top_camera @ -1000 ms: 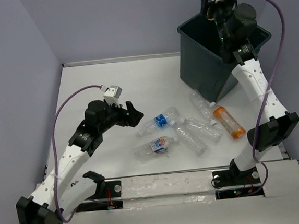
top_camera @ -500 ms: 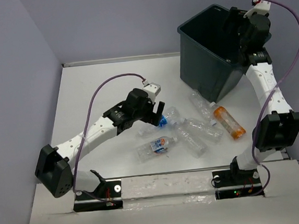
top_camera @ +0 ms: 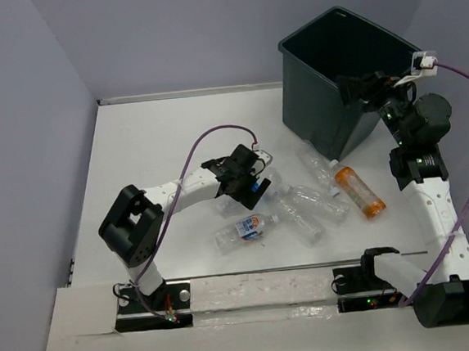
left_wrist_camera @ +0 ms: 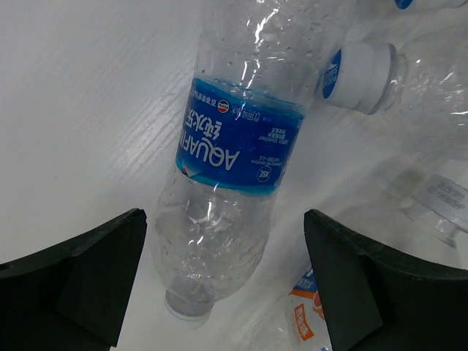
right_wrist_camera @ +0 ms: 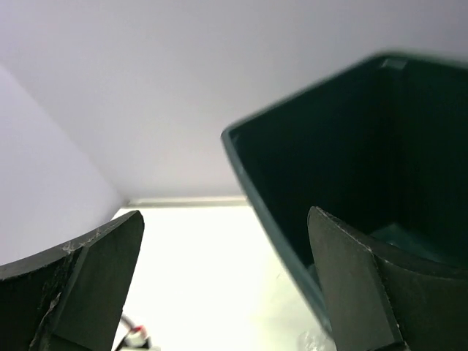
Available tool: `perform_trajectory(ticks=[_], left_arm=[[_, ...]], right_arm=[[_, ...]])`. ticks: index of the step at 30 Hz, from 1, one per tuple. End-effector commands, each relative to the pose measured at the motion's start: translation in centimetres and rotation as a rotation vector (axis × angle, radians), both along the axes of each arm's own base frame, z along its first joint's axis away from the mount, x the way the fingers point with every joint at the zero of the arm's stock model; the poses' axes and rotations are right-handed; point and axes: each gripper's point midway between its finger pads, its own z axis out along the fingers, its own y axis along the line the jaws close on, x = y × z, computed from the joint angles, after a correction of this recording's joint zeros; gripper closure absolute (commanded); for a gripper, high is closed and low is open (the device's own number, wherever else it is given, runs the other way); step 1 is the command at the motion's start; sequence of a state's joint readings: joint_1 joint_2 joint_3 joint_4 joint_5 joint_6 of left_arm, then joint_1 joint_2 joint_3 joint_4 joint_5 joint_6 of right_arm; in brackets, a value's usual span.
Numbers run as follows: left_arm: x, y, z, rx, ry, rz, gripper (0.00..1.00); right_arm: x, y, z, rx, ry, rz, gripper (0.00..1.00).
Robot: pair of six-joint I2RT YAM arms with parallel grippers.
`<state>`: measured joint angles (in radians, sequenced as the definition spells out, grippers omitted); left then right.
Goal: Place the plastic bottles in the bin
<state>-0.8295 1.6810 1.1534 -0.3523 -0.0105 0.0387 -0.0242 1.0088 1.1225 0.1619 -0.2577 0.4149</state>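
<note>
Several plastic bottles lie in the middle of the table. My left gripper (top_camera: 245, 179) hangs open just above a clear bottle with a blue label (top_camera: 259, 189). In the left wrist view that bottle (left_wrist_camera: 234, 146) lies lengthwise between the spread fingers, cap end towards the camera, and the left gripper (left_wrist_camera: 223, 285) touches nothing. An orange bottle (top_camera: 359, 191) and several clear ones (top_camera: 307, 210) lie to the right. The dark bin (top_camera: 324, 77) stands at the back right. My right gripper (top_camera: 355, 91) is open and empty at the bin's right rim; the right wrist view looks past the gripper (right_wrist_camera: 227, 278) into the bin (right_wrist_camera: 351, 183).
A clear bottle with an orange and blue label (top_camera: 244, 228) lies near the front rail. Another clear bottle (top_camera: 316, 165) rests against the bin's near wall. A white-capped bottle neck (left_wrist_camera: 362, 73) points at the blue-labelled bottle. Grey walls close in the table at the left and back.
My left arm has reached right until its open gripper hangs over the blue-labelled bottle. My right gripper has opened and swung from above the bin down to its right rim.
</note>
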Motion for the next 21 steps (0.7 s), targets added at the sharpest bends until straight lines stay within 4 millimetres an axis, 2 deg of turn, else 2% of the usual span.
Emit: perform_trajectory(ticks=[1, 5, 6, 8, 9, 11, 12, 13, 14, 16, 17, 21], left_arm=[[0.4, 0.4, -1.0, 0.081, 0.009, -0.016, 0.01], [1.3, 0.5, -1.4, 0.116, -0.009, 0.013, 0.04], [1.5, 0.4, -1.5, 0.117, -0.013, 0.019, 0.12], [1.9, 0.6, -1.6, 0.127, -0.022, 0.034, 0.17], [2.0, 0.6, -1.5, 0.130, -0.032, 0.040, 0.26], [2.2, 0.7, -0.9, 0.124, -0.049, 0.048, 0.28], [2.4, 0.8, 0.3, 0.109, -0.077, 0.060, 0.28], [2.6, 0.8, 1.1, 0.092, -0.097, 0.066, 0.28], [2.7, 0.8, 1.8, 0.076, -0.115, 0.073, 0.29], [3.4, 1.4, 3.5, 0.053, -0.163, 0.112, 0.30], [3.6, 1.7, 5.1, 0.017, -0.196, 0.141, 0.33], [4.2, 2.0, 10.6, -0.182, -0.315, 0.234, 0.36]], right_arm=[[-1.6, 3.6, -2.7, 0.044, 0.052, 0.178, 0.02], [-2.5, 5.4, -4.5, 0.048, 0.082, 0.245, 0.02], [-2.7, 5.9, -5.3, 0.054, 0.096, 0.265, 0.02], [-3.0, 6.4, -6.0, 0.063, 0.108, 0.287, 0.03], [-3.1, 6.5, -6.5, 0.070, 0.116, 0.294, 0.03], [-3.7, 8.0, -7.3, 0.077, 0.130, 0.341, 0.04], [-4.1, 9.3, -7.7, 0.079, 0.137, 0.379, 0.05], [-3.9, 9.1, -7.9, 0.080, 0.145, 0.363, 0.05], [-4.4, 10.8, -8.2, 0.072, 0.155, 0.404, 0.05], [-4.6, 12.3, -8.7, 0.052, 0.168, 0.420, 0.05], [-4.8, 13.6, -9.2, 0.051, 0.184, 0.438, 0.05], [-4.9, 15.2, -9.5, 0.137, 0.190, 0.492, 0.04]])
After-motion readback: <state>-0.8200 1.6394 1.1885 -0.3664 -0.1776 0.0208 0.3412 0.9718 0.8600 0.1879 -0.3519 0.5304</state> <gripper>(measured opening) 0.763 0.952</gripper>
